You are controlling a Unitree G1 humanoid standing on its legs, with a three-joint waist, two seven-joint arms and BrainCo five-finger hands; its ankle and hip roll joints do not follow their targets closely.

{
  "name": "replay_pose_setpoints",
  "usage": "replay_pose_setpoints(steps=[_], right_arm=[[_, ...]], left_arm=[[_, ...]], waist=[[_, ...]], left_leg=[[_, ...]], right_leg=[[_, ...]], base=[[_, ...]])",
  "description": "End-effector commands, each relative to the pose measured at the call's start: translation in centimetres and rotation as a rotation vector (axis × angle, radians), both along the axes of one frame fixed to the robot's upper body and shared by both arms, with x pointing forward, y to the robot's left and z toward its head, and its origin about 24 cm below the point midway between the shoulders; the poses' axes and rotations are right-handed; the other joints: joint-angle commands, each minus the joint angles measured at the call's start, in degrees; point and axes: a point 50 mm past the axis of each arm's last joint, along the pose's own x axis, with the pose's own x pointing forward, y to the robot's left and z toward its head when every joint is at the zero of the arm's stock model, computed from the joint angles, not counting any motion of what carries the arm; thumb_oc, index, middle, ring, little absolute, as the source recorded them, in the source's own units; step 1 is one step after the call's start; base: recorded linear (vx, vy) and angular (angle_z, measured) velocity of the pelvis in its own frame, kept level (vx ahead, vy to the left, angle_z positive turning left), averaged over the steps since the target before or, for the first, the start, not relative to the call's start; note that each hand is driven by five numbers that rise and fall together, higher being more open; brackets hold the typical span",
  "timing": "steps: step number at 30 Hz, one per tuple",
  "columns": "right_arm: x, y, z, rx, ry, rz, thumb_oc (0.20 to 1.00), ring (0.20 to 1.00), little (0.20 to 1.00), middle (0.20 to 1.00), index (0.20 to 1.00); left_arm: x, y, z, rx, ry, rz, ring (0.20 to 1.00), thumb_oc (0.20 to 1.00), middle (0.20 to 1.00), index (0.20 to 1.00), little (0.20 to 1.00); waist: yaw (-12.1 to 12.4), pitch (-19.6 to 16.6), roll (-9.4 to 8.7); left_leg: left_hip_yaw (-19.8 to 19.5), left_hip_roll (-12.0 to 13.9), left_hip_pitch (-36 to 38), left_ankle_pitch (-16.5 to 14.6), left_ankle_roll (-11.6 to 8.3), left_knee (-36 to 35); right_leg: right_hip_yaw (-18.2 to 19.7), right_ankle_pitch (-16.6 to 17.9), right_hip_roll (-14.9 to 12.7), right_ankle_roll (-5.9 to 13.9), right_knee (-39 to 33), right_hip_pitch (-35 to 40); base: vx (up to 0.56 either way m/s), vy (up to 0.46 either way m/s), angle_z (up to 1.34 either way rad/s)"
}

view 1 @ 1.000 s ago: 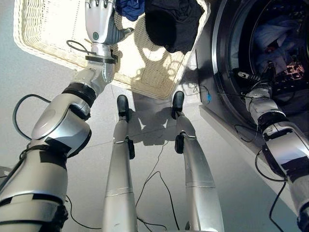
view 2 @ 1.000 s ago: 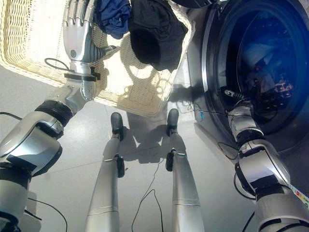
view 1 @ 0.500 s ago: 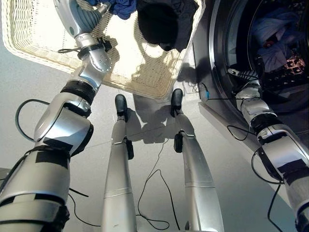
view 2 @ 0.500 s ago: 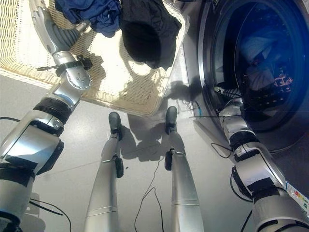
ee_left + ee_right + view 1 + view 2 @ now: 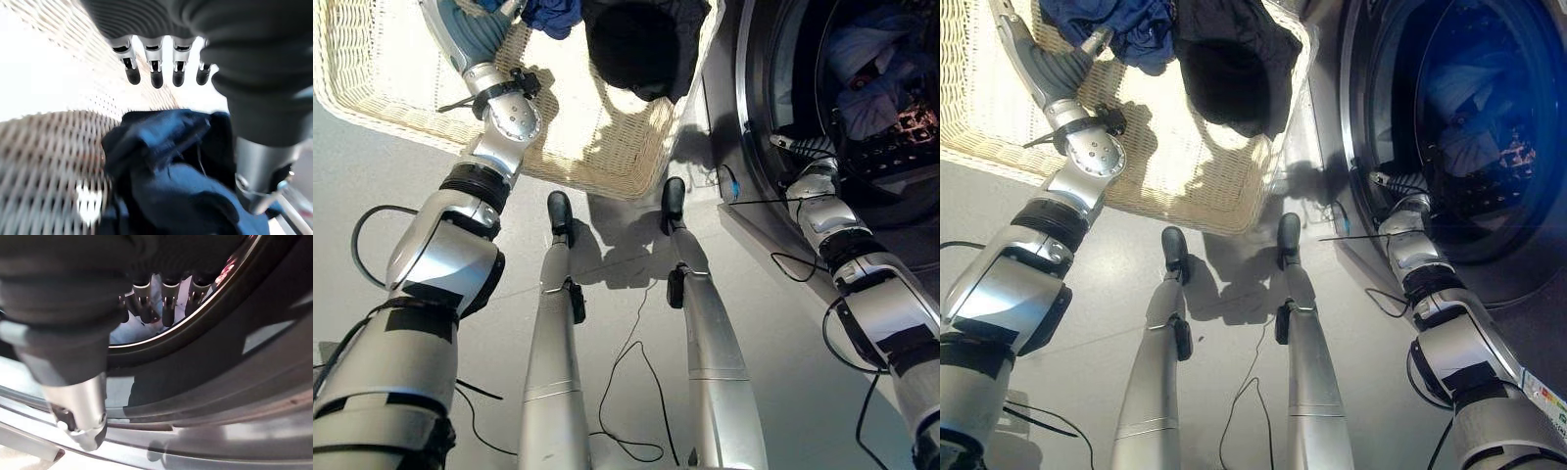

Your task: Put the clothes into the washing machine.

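Note:
A dark blue garment [image 5: 171,171] lies bunched in the far part of the wicker basket [image 5: 372,69], next to a black garment [image 5: 641,44] draped over the basket's wall. My left hand [image 5: 470,29] is stretched across the basket, open, its fingers [image 5: 155,78] and thumb [image 5: 259,171] just over the blue garment without gripping it. My right hand [image 5: 80,401] hangs open and empty at the lower rim of the washing machine's round opening [image 5: 754,117]. Pale blue and patterned clothes [image 5: 871,78] lie inside the drum.
The basket stands on the grey floor directly left of the washing machine, nearly touching its front. The machine's dark door ring [image 5: 205,347] runs close past my right hand's fingers [image 5: 164,303].
My left arm has reached farther across the basket, to the blue garment. My right hand has drawn back a little from the drum toward the opening's rim. The camera has shifted slightly.

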Motion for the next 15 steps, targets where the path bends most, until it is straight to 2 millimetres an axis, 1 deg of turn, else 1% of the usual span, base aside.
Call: replay_pose_setpoints(steps=[1,2,5,6,9,15], right_arm=[[-0.6,-1.1,-0.7,-0.064,0.015,-0.039,1.0,1.0,1.0,1.0,1.0],[-0.6,-1.1,-0.6,-0.064,0.014,-0.038,1.0,1.0,1.0,1.0,1.0],[-0.6,-1.1,-0.5,-0.064,0.014,-0.037,1.0,1.0,1.0,1.0,1.0],[-0.6,-1.0,-0.4,-0.071,0.014,-0.036,1.0,1.0,1.0,1.0,1.0],[-0.6,-1.0,-0.3,-0.078,0.012,-0.031,1.0,1.0,1.0,1.0,1.0],[-0.5,-0.8,-0.3,-0.086,0.009,-0.026,1.0,1.0,1.0,1.0,1.0]], left_arm=[[0.1,-0.4,1.0,0.056,0.048,-0.046,0.304,0.304,0.304,0.304,0.304],[0.3,-0.6,1.0,0.069,0.071,-0.058,0.2,0.2,0.2,0.2,0.2],[0.4,-0.7,0.9,0.079,0.08,-0.062,0.2,0.2,0.2,0.2,0.2],[0.6,-1.0,0.7,0.123,0.124,-0.073,0.2,0.2,0.2,0.2,0.2],[1.4,-1.3,-0.1,0.172,0.247,-0.134,0.2,0.2,0.2,0.2,0.2],[2.2,-1.8,-1.2,0.248,0.37,-0.155,0.2,0.2,0.2,0.2,0.2]], waist=[[-1.45,-1.26,2.52],[-1.51,-1.26,2.5],[-1.54,-1.26,2.51],[-1.61,-1.26,2.62],[-1.86,-1.26,2.73],[-2.15,-1.26,2.74]], left_leg=[[-1.25,-2.28,-0.22,-1.73,0.99,1.59],[-1.12,-2.26,-0.11,-1.69,0.97,1.48],[-1.05,-2.22,-0.06,-1.67,0.96,1.45],[-0.86,-2.17,0.0,-1.6,0.98,1.52],[-0.35,-1.96,0.26,-1.48,1.03,1.48],[0.21,-1.77,0.25,-1.23,1.08,1.41]], right_leg=[[-2.6,-0.73,4.41,3.09,1.31,1.88],[-2.63,-0.69,4.39,3.08,1.12,2.02],[-2.61,-0.68,4.4,3.1,1.11,2.04],[-2.51,-0.57,4.33,3.15,1.14,2.02],[-2.39,-0.52,4.23,3.22,1.04,2.17],[-2.34,-0.17,4.09,3.37,0.67,2.11]], base=[[0.0,0.0,0.0],[0.0,0.0,0.0],[0.0,0.0,0.0],[0.0,0.0,0.0],[-0.01,0.024,-0.01],[0.0,0.0,0.0]])
